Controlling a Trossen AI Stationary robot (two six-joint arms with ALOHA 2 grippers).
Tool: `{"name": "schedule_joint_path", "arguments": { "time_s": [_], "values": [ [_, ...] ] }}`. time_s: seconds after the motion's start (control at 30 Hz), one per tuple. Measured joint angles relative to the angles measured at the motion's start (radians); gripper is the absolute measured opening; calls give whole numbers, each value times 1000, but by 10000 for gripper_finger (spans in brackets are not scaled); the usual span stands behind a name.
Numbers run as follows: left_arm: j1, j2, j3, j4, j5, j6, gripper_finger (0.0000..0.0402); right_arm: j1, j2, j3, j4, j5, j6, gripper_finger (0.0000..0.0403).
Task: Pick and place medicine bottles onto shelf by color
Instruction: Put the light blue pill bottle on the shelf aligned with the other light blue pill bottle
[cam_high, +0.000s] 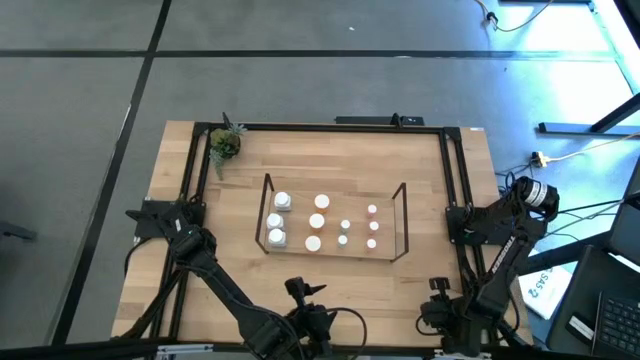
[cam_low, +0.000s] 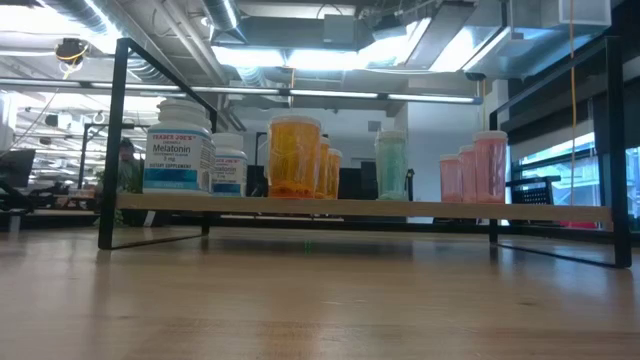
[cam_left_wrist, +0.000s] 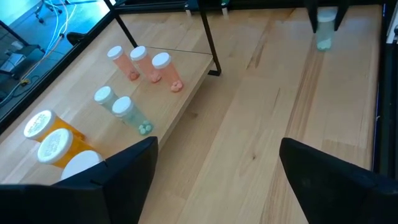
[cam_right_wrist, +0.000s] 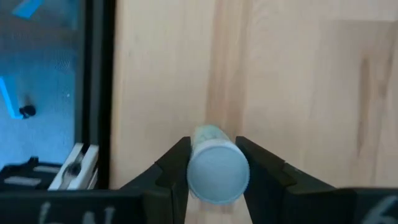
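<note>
The wire shelf stands mid-table and carries white, orange, teal and pink bottles, all upright on their bases; they also show in the low view. My right gripper is shut on a small teal bottle with a white cap near the table's near right corner. The left wrist view shows it farther off. My left gripper is open and empty near the table's front edge. My right gripper pinches the teal bottle between its two fingers, on opposite sides of the body just below the cap. The fingers come from above, pointing down. The bottle stands upright below them; whether its base touches the table I cannot tell.
A small green potted plant stands at the far left corner. The black frame edges the table. Bare wood lies between the shelf and the near edge.
</note>
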Motion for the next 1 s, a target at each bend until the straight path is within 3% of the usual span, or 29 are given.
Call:
{"name": "schedule_joint_path", "arguments": {
  "time_s": [0.27,0.77,1.0],
  "values": [
    [0,0,0,0,0,1,331,-130,0,0,8,-39,-58,120],
    [-1,0,0,0,3,1,333,-369,2,52,114,-54,-479,121],
    [-1,0,0,-1,4,1,330,-424,58,52,145,-54,-575,122]
  ]
}}
